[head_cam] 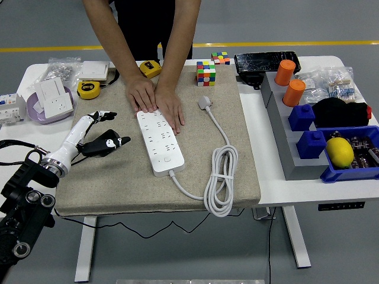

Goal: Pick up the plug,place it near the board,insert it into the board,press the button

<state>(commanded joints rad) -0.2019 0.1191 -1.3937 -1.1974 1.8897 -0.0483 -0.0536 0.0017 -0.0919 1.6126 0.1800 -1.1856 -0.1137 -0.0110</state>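
Head view first: I see the white surface (308, 177) carrying a grey mat (118, 183), and on it the white board (159, 142), its long axis running from far-left to near-right. A person at the far side presses both hands (157, 105) flat on the board's far end, leaving the sockets there in view. From the board's near end the cable (220, 177) loops and runs up to the plug (205, 102), which lies flat on the mat to the right of the board, well apart from my left hand (100, 133). The plug points away from me; I cannot make out its prongs. My left hand hovers left of the board, fingers spread, holding nothing. My right hand is out of frame.
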